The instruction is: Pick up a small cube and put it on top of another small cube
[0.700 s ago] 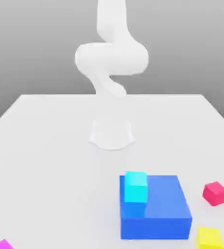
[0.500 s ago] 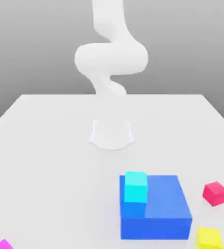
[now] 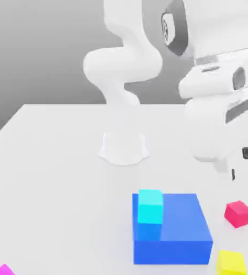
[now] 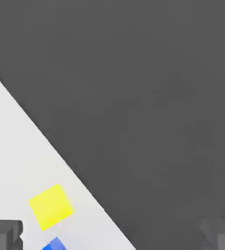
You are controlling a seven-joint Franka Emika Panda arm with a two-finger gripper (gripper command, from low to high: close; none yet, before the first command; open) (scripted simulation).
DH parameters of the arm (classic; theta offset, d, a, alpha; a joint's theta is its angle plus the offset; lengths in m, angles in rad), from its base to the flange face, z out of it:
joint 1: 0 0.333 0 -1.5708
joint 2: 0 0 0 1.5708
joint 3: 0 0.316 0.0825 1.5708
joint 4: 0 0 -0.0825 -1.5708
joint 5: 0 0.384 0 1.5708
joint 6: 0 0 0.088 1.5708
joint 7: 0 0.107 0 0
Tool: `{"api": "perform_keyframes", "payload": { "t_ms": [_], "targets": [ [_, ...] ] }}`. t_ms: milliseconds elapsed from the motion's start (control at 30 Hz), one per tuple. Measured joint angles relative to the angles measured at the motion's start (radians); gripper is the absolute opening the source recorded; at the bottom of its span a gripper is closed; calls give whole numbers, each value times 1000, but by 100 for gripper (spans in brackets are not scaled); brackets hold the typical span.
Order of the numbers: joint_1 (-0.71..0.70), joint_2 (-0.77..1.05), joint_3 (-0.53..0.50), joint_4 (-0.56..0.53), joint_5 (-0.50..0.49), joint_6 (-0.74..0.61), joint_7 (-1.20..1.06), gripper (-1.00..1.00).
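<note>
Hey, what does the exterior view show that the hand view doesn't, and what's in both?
Exterior view alone: the arm's base, the cyan cube on a corner of the big blue block, the red-pink cube and a magenta cube at the table's near edge. Hand view alone: the two fingers spread wide apart, and the dark floor past the table edge. Both: the white table, the yellow cube and part of the blue block.

Bright yellow small cube [image 3: 231, 263], cyan cube [image 3: 150, 206] on blue block [image 3: 174, 231], red-pink cube [image 3: 238, 213], white table [image 3: 50, 177].

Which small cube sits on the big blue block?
The cyan cube, resting on the blue block; the yellow cube and red-pink cube sit on the table.
</note>
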Motion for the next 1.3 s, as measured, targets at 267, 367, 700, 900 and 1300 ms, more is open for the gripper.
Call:
{"api": "perform_keyframes", "payload": {
  "t_ms": [267, 367, 700, 900, 1300],
  "targets": [
    [49, 271, 32, 10, -113, 89, -154, 0],
    [65, 375, 33, 23, -149, 147, -176, 0],
    [63, 478, 38, 45, -149, 222, -182, -100],
    [90, 288, 55, -37, -162, 110, -192, -100],
    [224, 135, 176, -311, -235, 233, -252, -100]
  ]
}}
